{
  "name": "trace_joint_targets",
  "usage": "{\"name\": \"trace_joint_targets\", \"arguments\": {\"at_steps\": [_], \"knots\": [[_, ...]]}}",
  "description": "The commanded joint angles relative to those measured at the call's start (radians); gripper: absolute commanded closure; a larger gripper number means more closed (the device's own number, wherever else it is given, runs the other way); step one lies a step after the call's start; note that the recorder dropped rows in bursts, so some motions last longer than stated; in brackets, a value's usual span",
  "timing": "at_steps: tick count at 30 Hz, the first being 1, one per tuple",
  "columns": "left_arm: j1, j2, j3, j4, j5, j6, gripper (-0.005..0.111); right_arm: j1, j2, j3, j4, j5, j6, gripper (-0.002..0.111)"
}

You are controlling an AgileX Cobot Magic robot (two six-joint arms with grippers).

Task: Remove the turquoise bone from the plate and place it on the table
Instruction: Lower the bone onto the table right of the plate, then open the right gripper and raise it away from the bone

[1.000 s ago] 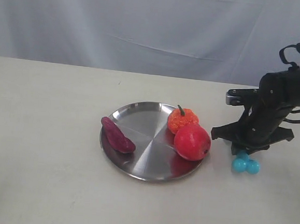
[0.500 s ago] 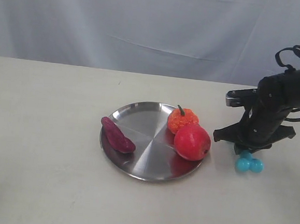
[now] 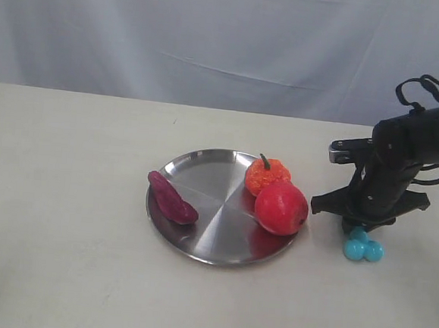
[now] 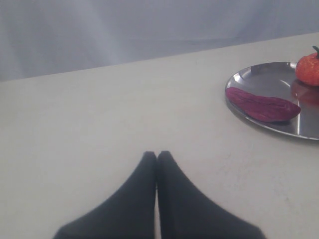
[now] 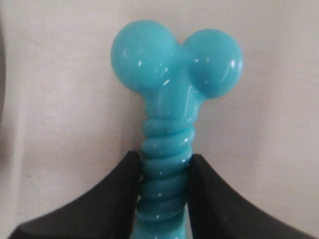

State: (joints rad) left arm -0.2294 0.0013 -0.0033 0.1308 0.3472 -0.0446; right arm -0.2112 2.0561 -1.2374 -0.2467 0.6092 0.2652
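The turquoise bone (image 3: 363, 246) is held about level in my right gripper (image 3: 360, 227), just right of the silver plate (image 3: 213, 243) and at or just above the cream table (image 3: 65, 197). In the right wrist view both black fingers (image 5: 119, 191) press the ribbed shaft of the bone (image 5: 169, 99), so my right gripper (image 5: 163, 162) is shut on it. My left gripper (image 4: 156, 155) is shut with nothing in it, low over bare table left of the plate (image 4: 239, 79); it is out of the exterior view.
On the plate lie a purple sweet-potato piece (image 3: 171, 199), a small orange pumpkin (image 3: 266, 174) and a red apple (image 3: 281, 207). A pale cloth backdrop (image 3: 214, 34) closes off the far side of the table.
My right gripper has carried the bone slightly right and lower, so its knobs now sit closer to the tabletop. The plate and its fruit have stayed put.
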Motion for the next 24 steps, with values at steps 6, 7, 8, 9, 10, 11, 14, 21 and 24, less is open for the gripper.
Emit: {"name": "trace_joint_targets", "arguments": {"at_steps": [6,7,8,9,10,11,14,21,24], "knots": [[-0.002,-0.001,0.003,0.001,-0.001,0.000,0.107,-0.008,0.021,-0.001,0.000,-0.024,0.016,0.109],[-0.002,-0.001,0.003,0.001,-0.001,0.000,0.107,-0.008,0.021,-0.001,0.000,-0.026,0.024,0.108],[-0.002,-0.001,0.003,0.001,-0.001,0.000,0.107,-0.008,0.021,-0.001,0.000,-0.027,0.026,0.108],[-0.002,-0.001,0.003,0.001,-0.001,0.000,0.107,-0.008,0.021,-0.001,0.000,-0.027,0.026,0.106],[-0.002,-0.001,0.003,0.001,-0.001,0.000,0.107,-0.008,0.021,-0.001,0.001,-0.027,0.026,0.103],[-0.002,-0.001,0.003,0.001,-0.001,0.000,0.107,-0.008,0.021,-0.001,0.001,-0.027,0.026,0.098],[-0.002,-0.001,0.003,0.001,-0.001,0.000,0.107,-0.008,0.018,-0.001,0.001,-0.027,0.026,0.077],[-0.002,-0.001,0.003,0.001,-0.001,0.000,0.107,-0.008,-0.034,-0.001,0.010,-0.013,0.026,0.047],[-0.002,-0.001,0.003,0.001,-0.001,0.000,0.107,-0.008,-0.066,-0.007,0.010,0.011,0.026,0.047]]}}
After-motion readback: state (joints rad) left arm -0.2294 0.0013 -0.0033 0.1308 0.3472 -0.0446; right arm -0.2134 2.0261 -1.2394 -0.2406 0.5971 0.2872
